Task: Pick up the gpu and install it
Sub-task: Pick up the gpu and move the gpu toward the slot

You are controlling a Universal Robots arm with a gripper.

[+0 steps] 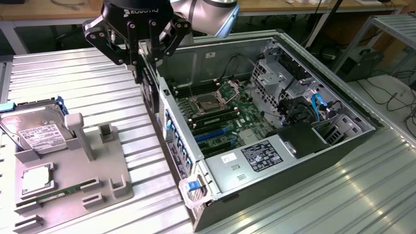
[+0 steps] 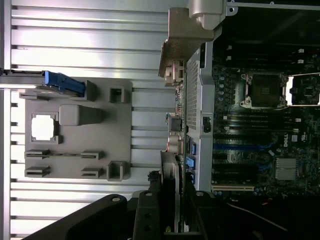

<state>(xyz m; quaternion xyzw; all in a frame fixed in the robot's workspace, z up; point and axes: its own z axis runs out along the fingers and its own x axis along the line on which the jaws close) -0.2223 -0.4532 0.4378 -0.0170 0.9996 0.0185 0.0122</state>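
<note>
The hand (image 1: 141,62), partly closed, is gripping the gpu (image 1: 149,97) edge-on, the card hanging below it beside the computer case (image 1: 286,195) wall. A good install is depending on carrying it upright, square to the blue slots (image 1: 211,132).

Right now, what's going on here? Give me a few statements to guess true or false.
1. The case lies open, its board showing. True.
2. The jaws grip the gpu edge-on. True.
3. The gpu is plugged into the board. False: it hangs in the jaws by the case wall.
4. The labelled hard drive lies inside the case. False: it sits on the gray tray outside.
</note>
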